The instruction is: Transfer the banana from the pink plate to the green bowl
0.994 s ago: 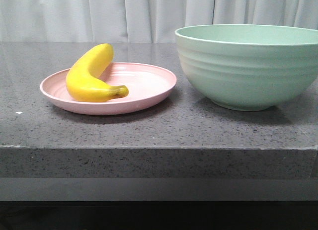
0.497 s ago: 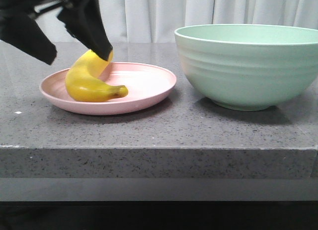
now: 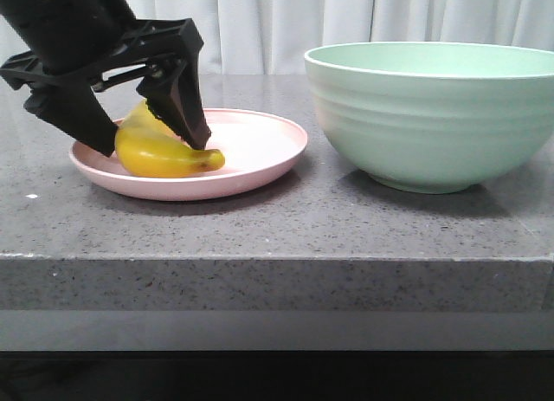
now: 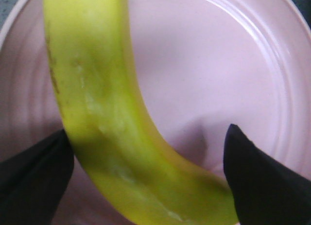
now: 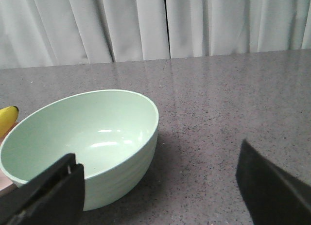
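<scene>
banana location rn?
Front view: the banana lies on the pink plate, table's left side, between the open left gripper's fingers, left of the green bowl.

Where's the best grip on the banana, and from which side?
Take the banana across its thick middle, coming down from above. It lies flat on the pink plate, so the low rim blocks a side approach, and the ends taper. The left gripper is already placed this way: jaws open, one finger on each side of the curved body, which probably suits a firm pinch.
</scene>
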`<state>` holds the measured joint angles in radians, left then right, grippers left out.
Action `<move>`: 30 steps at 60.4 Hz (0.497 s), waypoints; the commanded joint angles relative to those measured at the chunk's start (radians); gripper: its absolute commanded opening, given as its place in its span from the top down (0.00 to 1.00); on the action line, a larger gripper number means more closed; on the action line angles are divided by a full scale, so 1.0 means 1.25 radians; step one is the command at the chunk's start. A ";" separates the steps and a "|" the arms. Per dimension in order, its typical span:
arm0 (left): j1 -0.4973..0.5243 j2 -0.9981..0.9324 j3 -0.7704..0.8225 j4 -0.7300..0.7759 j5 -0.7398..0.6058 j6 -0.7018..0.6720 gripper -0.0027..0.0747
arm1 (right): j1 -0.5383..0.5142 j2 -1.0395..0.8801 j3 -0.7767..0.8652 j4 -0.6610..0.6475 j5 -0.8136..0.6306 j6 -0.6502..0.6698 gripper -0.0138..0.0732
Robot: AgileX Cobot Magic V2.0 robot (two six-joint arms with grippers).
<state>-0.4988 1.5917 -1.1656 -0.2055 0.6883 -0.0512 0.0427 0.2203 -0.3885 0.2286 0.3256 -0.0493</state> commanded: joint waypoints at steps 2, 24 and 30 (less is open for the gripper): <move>-0.004 -0.022 -0.026 -0.012 -0.050 -0.012 0.19 | -0.003 0.015 -0.031 0.005 -0.057 -0.006 0.10; -0.004 0.008 -0.026 -0.011 -0.052 -0.012 0.21 | -0.003 0.015 -0.031 0.005 -0.057 -0.006 0.10; -0.004 0.010 -0.026 -0.005 -0.061 -0.012 0.31 | -0.003 0.015 -0.031 0.005 -0.057 -0.006 0.10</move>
<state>-0.4988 1.6323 -1.1678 -0.2024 0.6619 -0.0559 0.0427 0.2203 -0.3885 0.2286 0.3256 -0.0493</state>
